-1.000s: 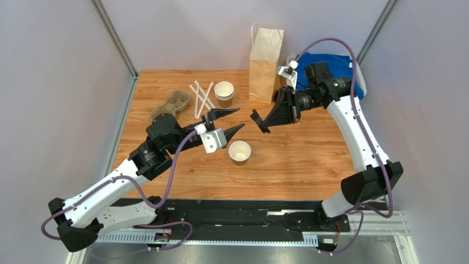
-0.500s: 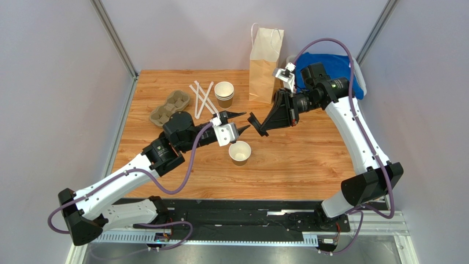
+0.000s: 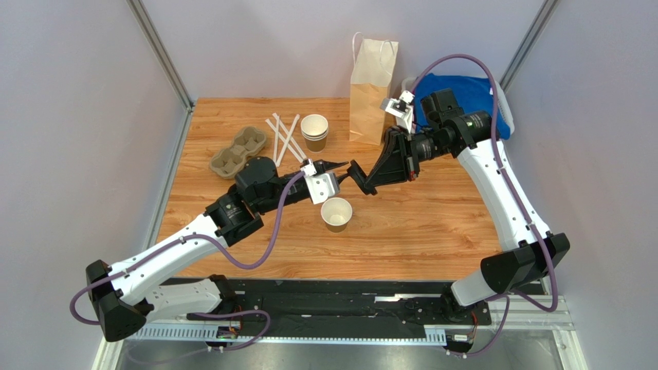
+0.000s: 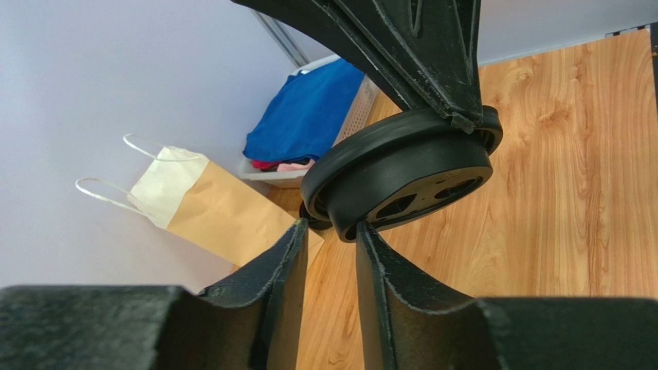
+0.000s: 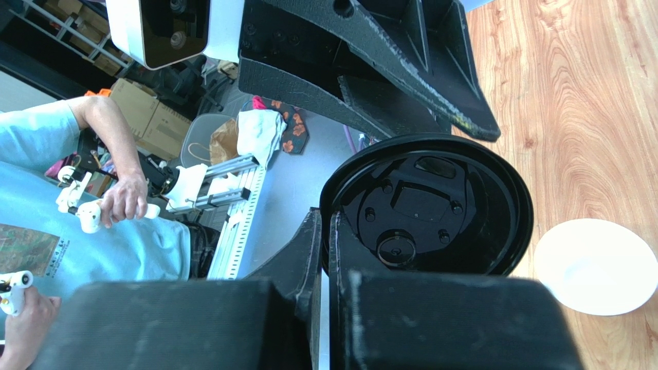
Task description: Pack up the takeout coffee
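Note:
The small brown kraft cup, cream inside, stands lidless on the wooden table, just below both grippers; its rim shows in the right wrist view. My right gripper is shut on the rim of a black plastic lid and holds it in the air, tilted on edge. My left gripper meets it from the left, its jaws closing at the opposite edge of the lid. The lid looks like two nested rims.
A tall kraft paper bag stands at the back. A stack of lidless cups, white stirrers and a cardboard cup carrier lie back left. A basket with blue cloth sits back right.
My left arm has reached right and its jaws have narrowed from half open onto the lid's edge. My right gripper has brought the lid slightly toward the front of the table.

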You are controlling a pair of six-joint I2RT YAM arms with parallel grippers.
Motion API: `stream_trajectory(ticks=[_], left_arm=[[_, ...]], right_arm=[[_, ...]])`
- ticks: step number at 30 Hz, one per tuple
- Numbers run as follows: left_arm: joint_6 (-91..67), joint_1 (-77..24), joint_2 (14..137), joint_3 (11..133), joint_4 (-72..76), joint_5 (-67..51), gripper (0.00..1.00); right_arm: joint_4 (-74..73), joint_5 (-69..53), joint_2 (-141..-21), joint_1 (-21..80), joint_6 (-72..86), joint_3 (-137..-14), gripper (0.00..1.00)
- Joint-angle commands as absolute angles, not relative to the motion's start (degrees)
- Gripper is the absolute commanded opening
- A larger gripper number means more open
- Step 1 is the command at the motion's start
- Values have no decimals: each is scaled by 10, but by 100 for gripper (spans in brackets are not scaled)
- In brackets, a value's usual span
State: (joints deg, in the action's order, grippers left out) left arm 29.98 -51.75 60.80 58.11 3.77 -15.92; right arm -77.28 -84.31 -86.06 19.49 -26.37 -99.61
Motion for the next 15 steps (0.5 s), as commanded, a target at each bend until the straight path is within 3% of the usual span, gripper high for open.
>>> stream_trajectory(ticks=[1, 3, 6, 9, 12, 13, 14, 15], left_arm=[[291, -519, 611, 591, 67, -159, 28], [290, -520, 610, 594, 63, -164, 21], [288, -519, 606, 595, 56, -174, 2], [282, -519, 602, 601, 34, -178, 0], [275, -519, 604, 626, -32, -177, 0], [269, -519, 606, 633, -50, -166, 0], [257, -519, 610, 640, -68, -162, 0], [251, -519, 612, 655, -106, -158, 0]], right_arm=[[-910, -939, -843, 203, -274, -1007, 0], [-911, -939, -844, 203, -273, -1006, 0], [-908, -939, -847, 203, -272, -1008, 0], [-895, -939, -852, 201, -262, -1011, 0], [-876, -938, -858, 194, -238, -1017, 20], [-877, -938, -863, 191, -238, -1020, 42], [-878, -937, -867, 179, -241, -1026, 52], [-881, -937, -868, 171, -243, -1034, 69]])
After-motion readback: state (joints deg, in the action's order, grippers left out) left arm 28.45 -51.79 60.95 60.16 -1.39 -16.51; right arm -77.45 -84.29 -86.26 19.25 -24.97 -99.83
